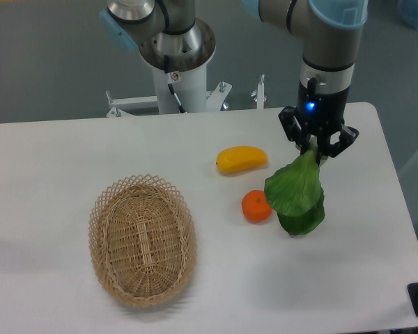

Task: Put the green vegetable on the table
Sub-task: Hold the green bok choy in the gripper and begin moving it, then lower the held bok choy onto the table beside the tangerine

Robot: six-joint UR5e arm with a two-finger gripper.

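One pincer (315, 149) is clamped on the pale stem end of the green vegetable (297, 195), whose dark leaves hang above the white counter (56, 153) just beside an orange (256, 206), with a yellow fruit (242, 159) near and a wicker basket (143, 240) well apart.

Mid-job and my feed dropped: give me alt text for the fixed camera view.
The two-finger gripper holds the leafy green vegetable by its pale stem end, leaves hanging above the white table beside a small round orange. A yellow mango-shaped fruit lies behind; an empty oval wicker basket sits further left.
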